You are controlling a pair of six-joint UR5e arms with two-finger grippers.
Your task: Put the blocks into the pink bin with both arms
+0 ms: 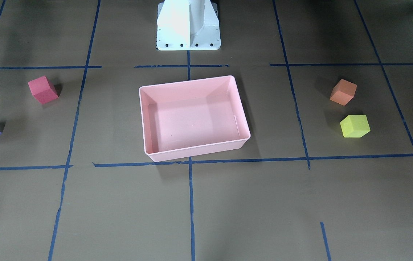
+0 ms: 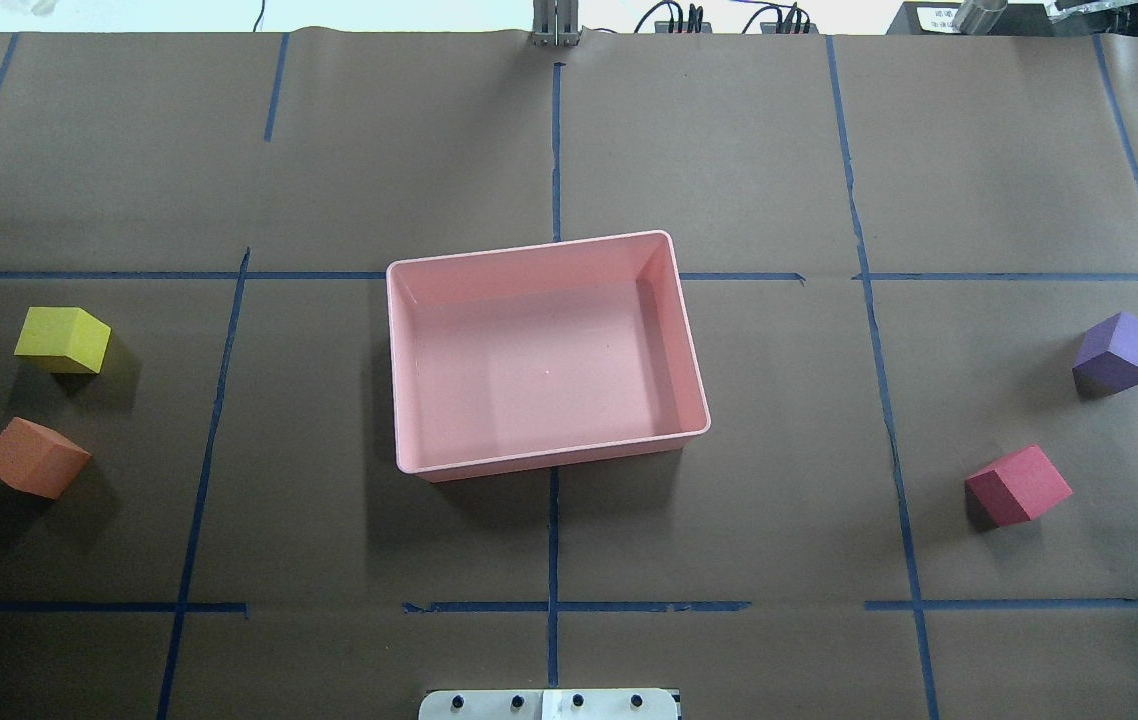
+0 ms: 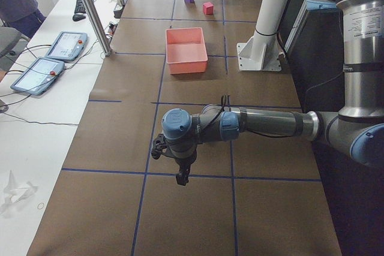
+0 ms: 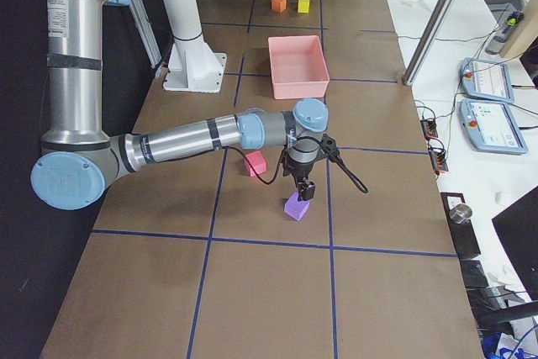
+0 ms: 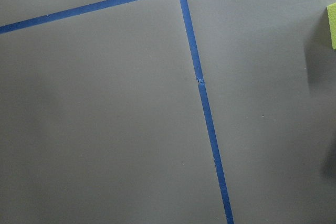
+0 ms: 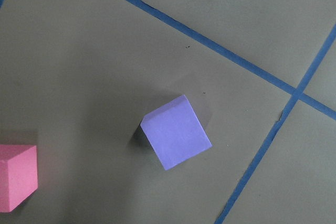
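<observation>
Right claw: the right claw [image 4: 304, 193] pointed down above the purple block [image 2: 1119, 352], well clear of it; seen only from the side, so how wide it stood could not be told
Left claw: the left claw [image 3: 180, 175] pointed down over bare bench [image 2: 729, 150] beside a blue tape line [image 5: 202, 93]; its width could not be told either
Right arm: the right arm [image 4: 185, 140] reached out low, forearm nearly level
Left arm: the left arm [image 3: 264, 123] likewise stretched level
Pink bin: the pink bin [image 2: 539, 370] sat mid-bench
Blocks: purple and red block [image 2: 1019, 485] lay on the robot's right; yellow-green block [image 2: 62, 340] and orange block [image 2: 33, 457] on its left; all outside the bin
</observation>
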